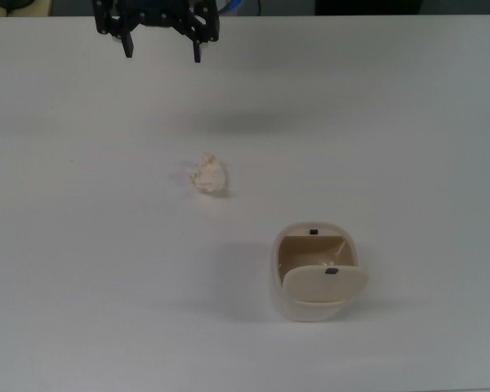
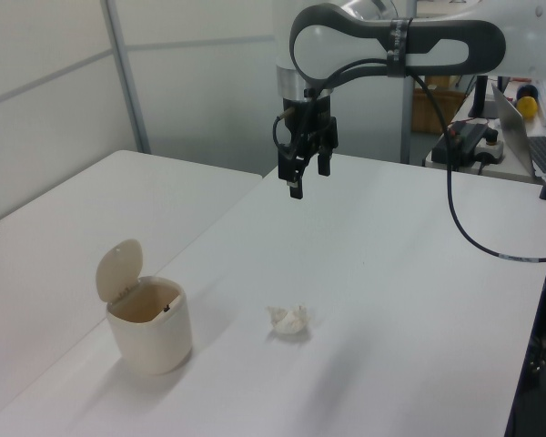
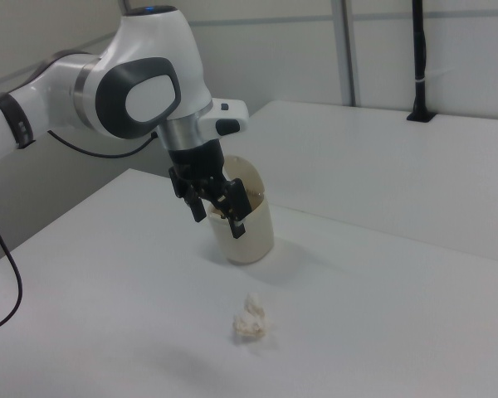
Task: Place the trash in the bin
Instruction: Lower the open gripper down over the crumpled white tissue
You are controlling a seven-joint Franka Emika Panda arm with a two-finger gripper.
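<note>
The top view looks straight down on the bench [image 1: 82, 286]; the left and right views face it obliquely from opposite sides, sharing its middle.

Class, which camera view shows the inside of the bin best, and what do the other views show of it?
The top view: it looks straight down into the bin, showing its tan inside past the raised lid. The left view shows the bin obliquely from above with a good part of its interior. In the right view, the claw partly covers the bin.
</note>
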